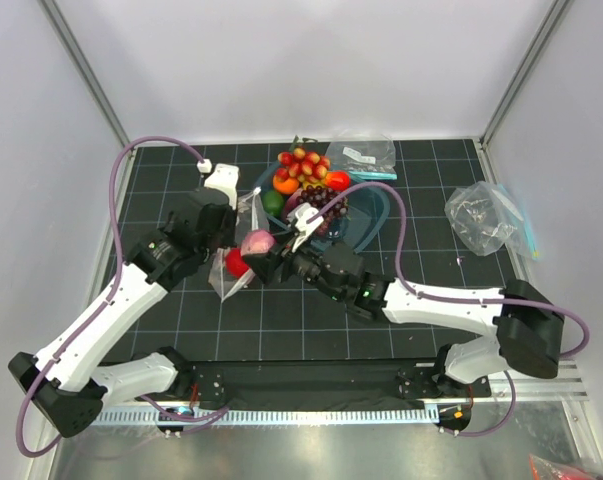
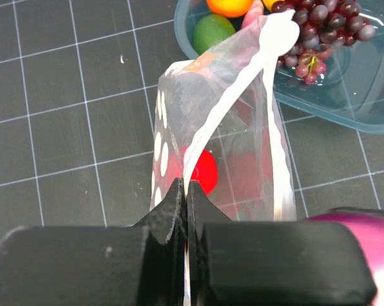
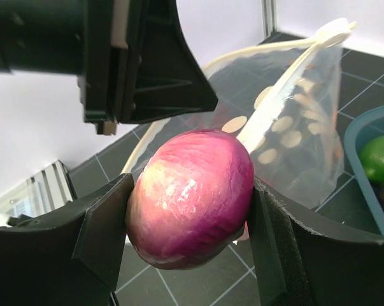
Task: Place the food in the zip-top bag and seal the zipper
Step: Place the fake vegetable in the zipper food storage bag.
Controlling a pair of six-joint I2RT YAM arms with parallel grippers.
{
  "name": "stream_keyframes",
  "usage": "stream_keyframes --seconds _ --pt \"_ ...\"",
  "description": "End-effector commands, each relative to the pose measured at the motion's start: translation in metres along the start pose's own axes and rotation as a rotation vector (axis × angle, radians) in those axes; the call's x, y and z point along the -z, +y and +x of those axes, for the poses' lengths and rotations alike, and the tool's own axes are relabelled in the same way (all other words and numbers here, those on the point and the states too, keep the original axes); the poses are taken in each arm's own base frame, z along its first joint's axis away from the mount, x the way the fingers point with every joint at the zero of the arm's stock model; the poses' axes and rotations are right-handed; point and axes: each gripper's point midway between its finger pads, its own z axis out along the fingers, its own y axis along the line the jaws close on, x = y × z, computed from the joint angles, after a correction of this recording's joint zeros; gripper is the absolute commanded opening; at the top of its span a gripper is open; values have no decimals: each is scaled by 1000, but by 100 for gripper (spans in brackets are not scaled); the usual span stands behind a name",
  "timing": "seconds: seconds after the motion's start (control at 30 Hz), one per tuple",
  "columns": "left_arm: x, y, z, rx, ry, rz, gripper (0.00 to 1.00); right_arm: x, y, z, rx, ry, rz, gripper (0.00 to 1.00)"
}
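Note:
My left gripper (image 2: 186,191) is shut on the mouth edge of the white-dotted zip-top bag (image 2: 223,121) and holds it up and open. A red tomato (image 2: 203,171) lies inside the bag. My right gripper (image 3: 190,220) is shut on the purple-pink onion (image 3: 192,194) and holds it at the bag's open mouth (image 3: 287,108). From above, the onion (image 1: 258,242) hangs just above the tomato (image 1: 237,262) in the bag (image 1: 243,215). The zipper strip (image 2: 242,76) is unsealed. The dark grape bunch (image 1: 326,200) lies in the blue tray (image 1: 376,210).
The tray also holds a green fruit (image 1: 272,201), orange fruits (image 1: 286,184) and a pile of small red fruits (image 1: 303,163). Plain clear bags lie at the back (image 1: 363,152) and at the right (image 1: 486,215). The black grid mat (image 1: 431,260) covers the table.

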Motion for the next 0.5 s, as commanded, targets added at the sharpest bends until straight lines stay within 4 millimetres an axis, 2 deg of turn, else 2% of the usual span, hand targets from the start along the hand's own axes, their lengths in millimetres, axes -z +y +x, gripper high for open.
stream_keyframes --seconds 0.0,0.27,0.47 --pt "15 -4 -27 49 -86 43 0 -15 11 -22 18 -68 -22 37" --pt "12 -10 -23 50 -70 68 0 -15 32 -23 50 -78 -73 37" --pt "14 -15 -24 61 -71 97 0 -27 22 -5 83 -33 -29 37"
